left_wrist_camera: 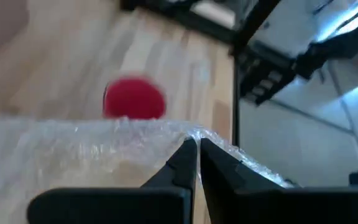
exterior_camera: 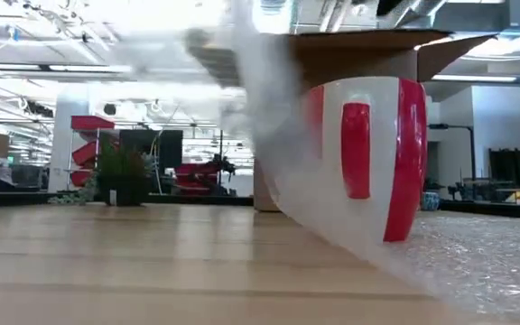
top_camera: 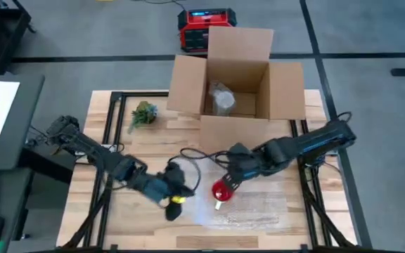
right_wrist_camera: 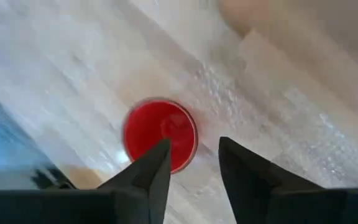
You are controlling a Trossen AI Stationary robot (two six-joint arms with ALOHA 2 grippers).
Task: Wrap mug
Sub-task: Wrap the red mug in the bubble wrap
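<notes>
Barely begun, I judge: my left gripper [left_wrist_camera: 197,146] pinches the bubble wrap [left_wrist_camera: 73,149] edge, lifting it toward the red mug [top_camera: 221,190], right gripper [right_wrist_camera: 191,152] open above it, wrapping all left.

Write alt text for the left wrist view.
The left gripper pinches the edge of a clear bubble wrap sheet, lifting it above the wooden table. Beyond the raised sheet stands the red mug, seen from above. A black table frame rail runs along the table's edge.
</notes>
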